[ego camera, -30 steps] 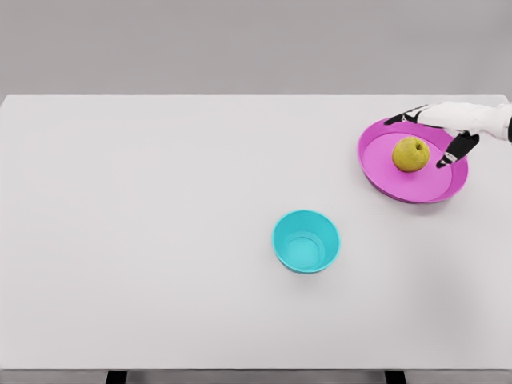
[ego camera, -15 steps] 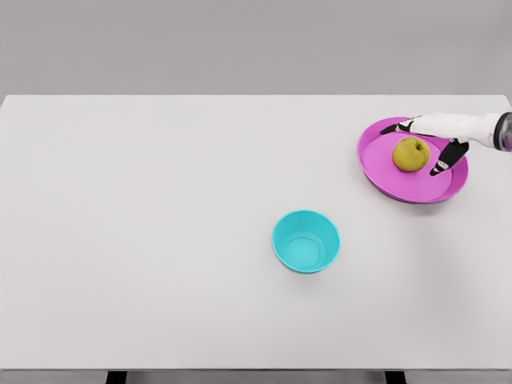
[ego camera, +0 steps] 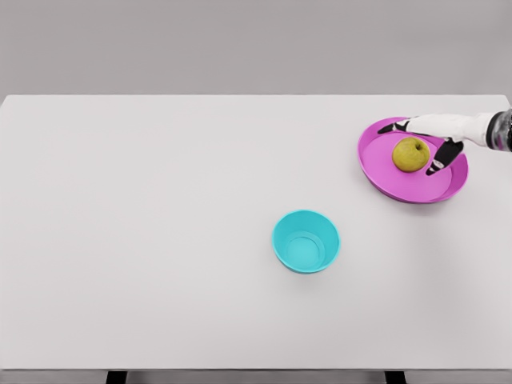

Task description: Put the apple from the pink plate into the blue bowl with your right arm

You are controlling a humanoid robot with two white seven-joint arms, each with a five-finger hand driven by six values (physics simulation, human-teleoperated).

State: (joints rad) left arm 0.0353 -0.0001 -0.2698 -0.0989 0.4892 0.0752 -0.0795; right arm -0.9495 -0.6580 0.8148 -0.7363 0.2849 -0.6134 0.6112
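The right hand (ego camera: 432, 141), fingers spread and empty, cupped the yellow-green apple (ego camera: 410, 154) on the pink plate (ego camera: 384, 178); closing the grasp seemed next.

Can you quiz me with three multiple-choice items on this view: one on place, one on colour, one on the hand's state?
1. Where is the apple?
A. in the bowl
B. on the pink plate
C. on the bare table

2. What colour is the bowl?
A. red
B. blue-turquoise
C. black

3. What is the right hand doing?
A. fingers spread around the apple, not closed on it
B. carrying the apple over the bowl
C. resting at the table's near edge

Answers: 1 B, the apple sits inside the plate at the table's far right. 2 B, the bowl near the middle is blue-turquoise and empty. 3 A, the fingers reach behind and to the right of the apple, which rests on the plate.
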